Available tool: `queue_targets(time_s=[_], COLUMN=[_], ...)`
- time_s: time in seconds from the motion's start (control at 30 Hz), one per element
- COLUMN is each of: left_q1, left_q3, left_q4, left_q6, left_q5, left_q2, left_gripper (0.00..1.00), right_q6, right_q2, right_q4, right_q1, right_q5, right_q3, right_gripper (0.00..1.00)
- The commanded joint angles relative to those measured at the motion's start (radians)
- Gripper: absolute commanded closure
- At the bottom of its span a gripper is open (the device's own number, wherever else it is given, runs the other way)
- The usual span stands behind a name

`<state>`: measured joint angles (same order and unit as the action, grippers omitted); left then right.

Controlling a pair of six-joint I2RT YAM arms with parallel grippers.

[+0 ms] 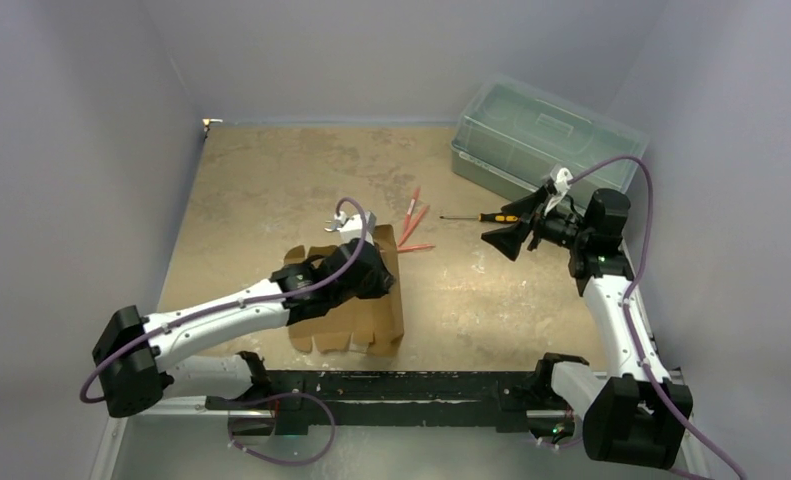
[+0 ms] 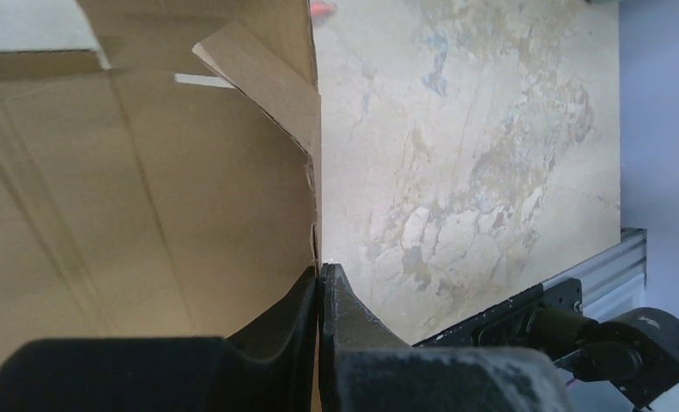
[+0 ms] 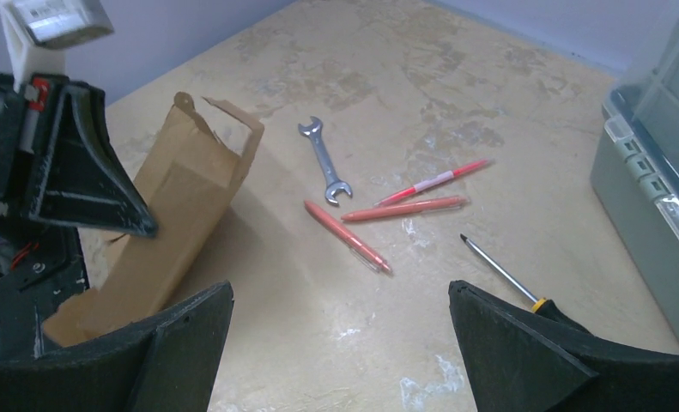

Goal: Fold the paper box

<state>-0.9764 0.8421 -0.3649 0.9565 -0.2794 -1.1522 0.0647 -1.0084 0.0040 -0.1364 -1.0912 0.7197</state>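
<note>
The paper box (image 1: 356, 312) sits partly folded near the tabletop's (image 1: 271, 190) near edge, left of centre, with one wall standing upright. The left wrist view shows the left gripper (image 2: 321, 273) pinched shut on that wall's thin edge. Only the right wrist view shows a wrench (image 3: 325, 163) beside three red pens (image 3: 404, 209) and a screwdriver (image 3: 500, 270). There the right gripper (image 3: 340, 292), fingers wide apart, holds nothing.

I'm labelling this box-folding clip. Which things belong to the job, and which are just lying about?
Job: paper box, its edge pinched by the left gripper; right gripper, open and clear of the box.

Lying about: wrench, three red pens, screwdriver, plastic bin.
</note>
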Motion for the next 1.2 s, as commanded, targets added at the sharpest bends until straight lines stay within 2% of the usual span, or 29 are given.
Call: queue_targets(time_s=[0.0, 0.3, 0.53, 0.57, 0.63, 0.73, 0.83, 1.0, 1.17], left_q1=[-0.073, -0.096, -0.096, -0.096, -0.092, -0.079, -0.037, 0.123, 0.210], left_q3=[0.026, 0.130, 0.276, 0.284, 0.318, 0.402, 0.451, 0.422, 0.260], left_q4=[0.102, 0.283, 0.346, 0.391, 0.394, 0.299, 0.212, 0.124, 0.161], left_q6=[0.147, 0.128, 0.087, 0.073, 0.029, -0.095, -0.261, -0.681, -0.924], left_q5=[-0.076, -0.079, -0.083, -0.083, -0.087, -0.097, -0.028, 0.272, 0.155], left_q2=[-0.111, -0.325, -0.512, -0.524, -0.537, -0.521, -0.472, -0.304, -0.133], left_gripper=[1.00, 1.00, 1.00, 0.97, 0.78, 0.51, 0.37, 0.32, 0.24], right_q6=[0.021, 0.070, 0.072, 0.072, 0.071, 0.060, 0.052, 0.060, 0.109], right_q2=[-0.003, -0.021, -0.017, -0.018, -0.023, -0.032, -0.046, -0.079, -0.132], right_q4=[-0.001, -0.067, -0.066, -0.065, -0.066, -0.068, -0.072, -0.089, -0.114], right_q1=[0.017, 0.069, 0.070, 0.070, 0.070, 0.070, 0.075, 0.100, 0.119], right_q5=[-0.001, 0.032, 0.049, 0.065, 0.102, 0.147, 0.161, 0.192, 0.272], right_q3=[0.045, 0.058, 0.054, 0.053, 0.053, 0.056, 0.062, 0.067, 0.068], right_gripper=[0.01, 0.01, 0.01, 0.01, 0.01, 0.01, 0.01, 0.02, 0.03])
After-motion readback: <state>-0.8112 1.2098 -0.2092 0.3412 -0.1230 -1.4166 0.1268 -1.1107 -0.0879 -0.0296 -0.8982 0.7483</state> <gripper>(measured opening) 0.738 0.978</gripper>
